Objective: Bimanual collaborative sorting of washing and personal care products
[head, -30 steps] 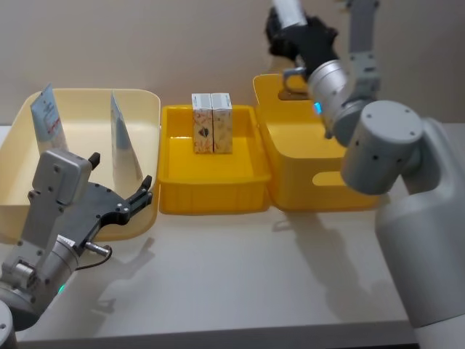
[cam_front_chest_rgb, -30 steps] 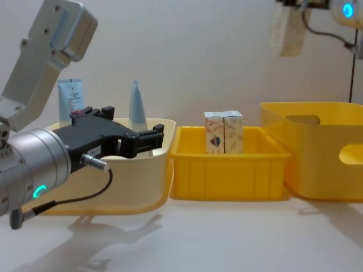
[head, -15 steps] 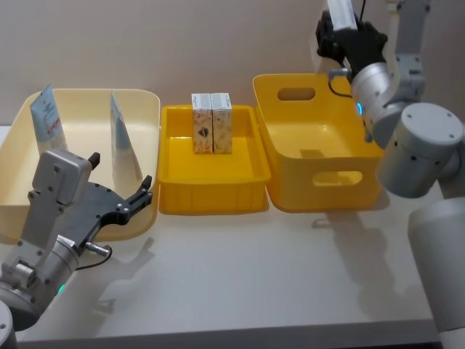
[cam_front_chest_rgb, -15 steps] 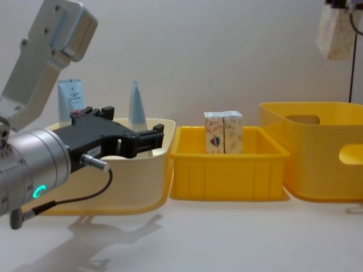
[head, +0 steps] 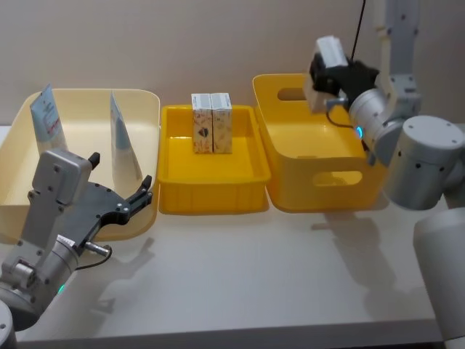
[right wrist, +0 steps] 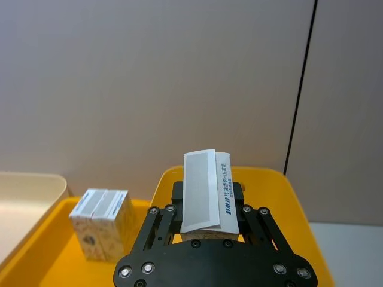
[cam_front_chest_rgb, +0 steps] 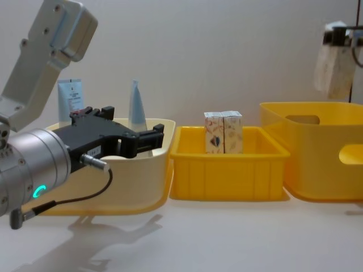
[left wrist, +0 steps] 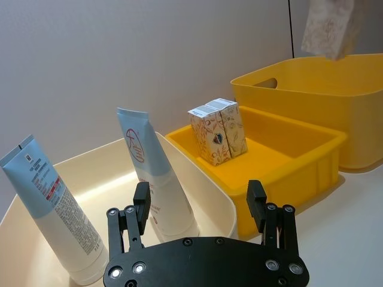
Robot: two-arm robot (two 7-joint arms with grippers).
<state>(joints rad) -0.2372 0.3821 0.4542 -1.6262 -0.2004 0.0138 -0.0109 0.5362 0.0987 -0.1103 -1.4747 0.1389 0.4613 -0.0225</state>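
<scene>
Nearest, over open bench (head: pixel 254 276): left hand (head: pixel 120 169), fingers spread wide, at the cream bin's (head: pixel 138 98) near rim. Inside it, two tubes (head: pixel 47 116) (head: pixel 122 142) upright, well apart. Beyond, two cartons (head: pixel 211 123) touching at the tray's (head: pixel 211 198) far end. Farthest, right hand (right wrist: pixel 206 200) pinching a carton (cam_front_chest_rgb: pixel 334 71) above the deep bin (head: pixel 320 189), clear of its rim.

The left arm (head: pixel 54 185), at the head view's lower left, is showing a pale grey boxy housing, a silver cylinder with a glowing teal ring and a looping black cable, while the black left pincer (left wrist: pixel 198 194) and right pincer (right wrist: pixel 206 206) are showing silver screws.
</scene>
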